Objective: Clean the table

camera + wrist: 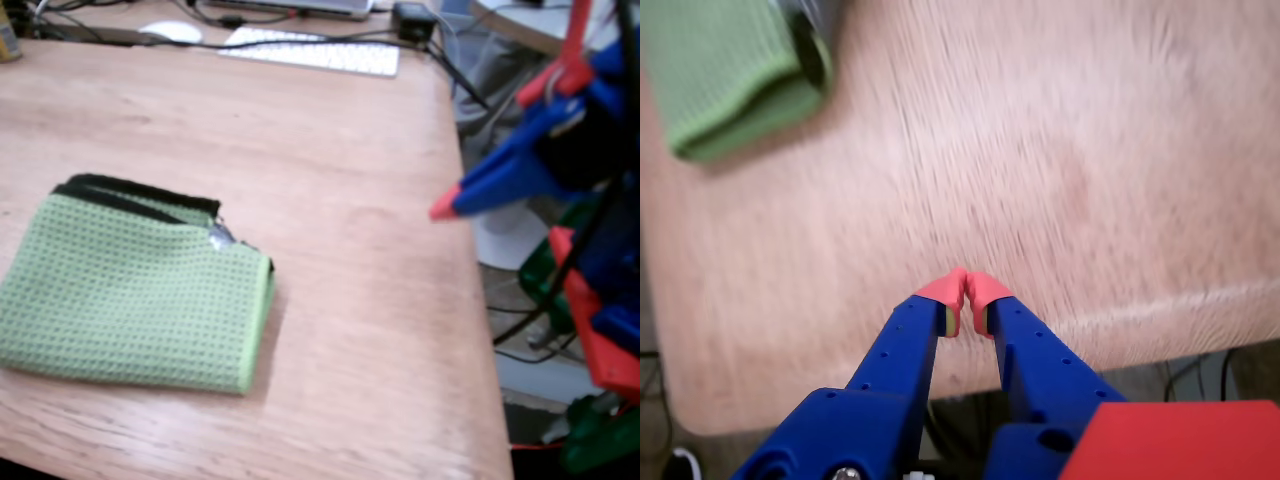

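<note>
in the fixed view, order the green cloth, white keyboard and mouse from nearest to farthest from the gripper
From the gripper at right:
1. green cloth, lower left on the table, and white keyboard, top centre: too close to call.
2. mouse, top left, farthest.

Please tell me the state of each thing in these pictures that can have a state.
pincer: shut, red tips touching, empty, above the table near its edge
green cloth: folded, lying flat on the table, apart from the pincer
table: mostly bare wood, no visible spill
keyboard: lying flat at the table's far edge
</note>
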`<state>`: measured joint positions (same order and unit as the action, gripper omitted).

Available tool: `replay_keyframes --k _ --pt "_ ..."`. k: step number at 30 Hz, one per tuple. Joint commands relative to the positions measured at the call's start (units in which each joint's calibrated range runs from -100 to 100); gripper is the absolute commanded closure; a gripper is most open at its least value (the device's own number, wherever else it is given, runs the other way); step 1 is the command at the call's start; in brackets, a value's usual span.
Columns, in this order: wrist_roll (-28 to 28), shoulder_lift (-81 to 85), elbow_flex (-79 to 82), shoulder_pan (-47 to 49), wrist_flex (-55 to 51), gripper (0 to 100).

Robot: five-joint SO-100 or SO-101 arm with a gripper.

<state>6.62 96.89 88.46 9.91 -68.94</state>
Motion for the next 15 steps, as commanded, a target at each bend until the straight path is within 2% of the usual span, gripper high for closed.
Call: replay_keyframes --k 1,2,4,7,8,15 --pt "-0.6 -2.0 -26.1 0.9 -0.1 99" --pt "-2.3 -6.1 -31.4 4.5 -0.8 99" --pt "-9.4 -16.9 -36.7 12.1 -1.2 95" --pt "-16.5 -29.8 -38.3 10.7 -0.9 78" --pt "-17.4 -35.9 -38.8 10.6 -0.1 72" --pt "-17.4 -63.1 -71.8 10.9 -0.2 72"
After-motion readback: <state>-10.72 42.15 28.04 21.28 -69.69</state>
